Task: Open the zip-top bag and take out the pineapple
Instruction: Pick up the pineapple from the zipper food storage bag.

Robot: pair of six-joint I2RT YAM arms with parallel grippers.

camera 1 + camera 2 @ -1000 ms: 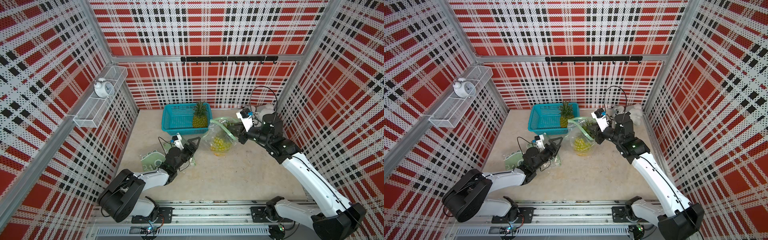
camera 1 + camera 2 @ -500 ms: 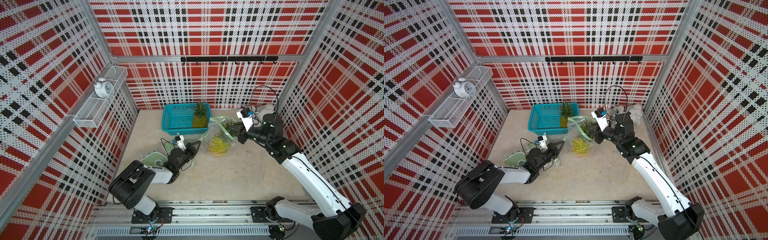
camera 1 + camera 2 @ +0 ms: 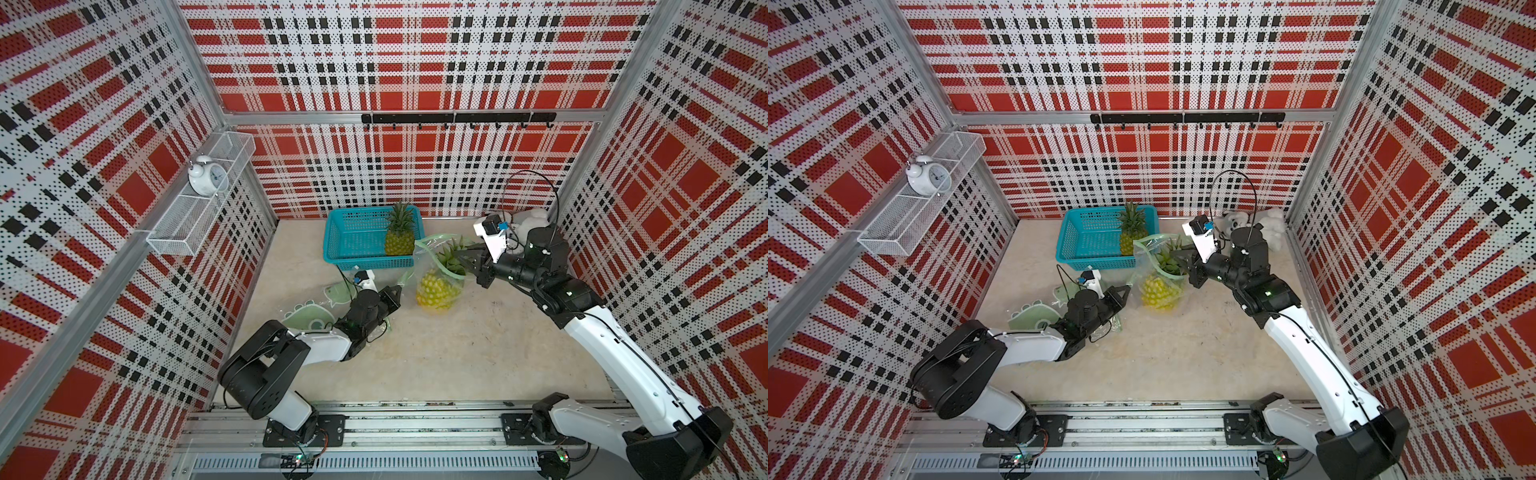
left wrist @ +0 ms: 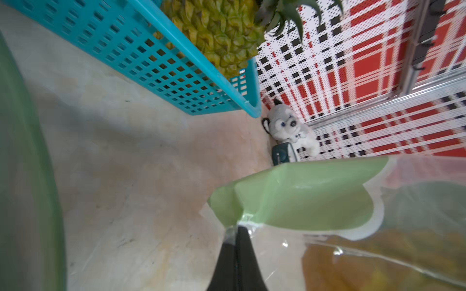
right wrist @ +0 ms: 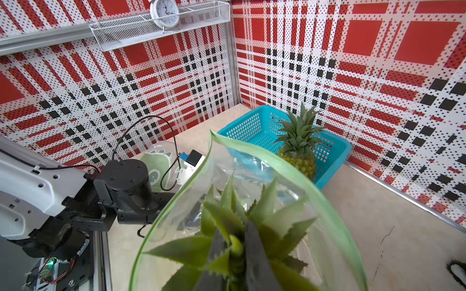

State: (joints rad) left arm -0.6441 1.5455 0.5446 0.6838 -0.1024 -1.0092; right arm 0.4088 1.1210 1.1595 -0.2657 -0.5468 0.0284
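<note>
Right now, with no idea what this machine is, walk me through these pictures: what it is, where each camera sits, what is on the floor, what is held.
Two robot arms stand in a plaid-walled booth. Two pictures look down from overhead; the other two come from cameras on the wrists.

On the beige table stand a blue basket holding one pineapple, a flat green printed bag and a plush dog.

The right gripper is shut on the leafy crown of a second pineapple, still inside the open zip-top bag. The left gripper pinches that bag's edge.
</note>
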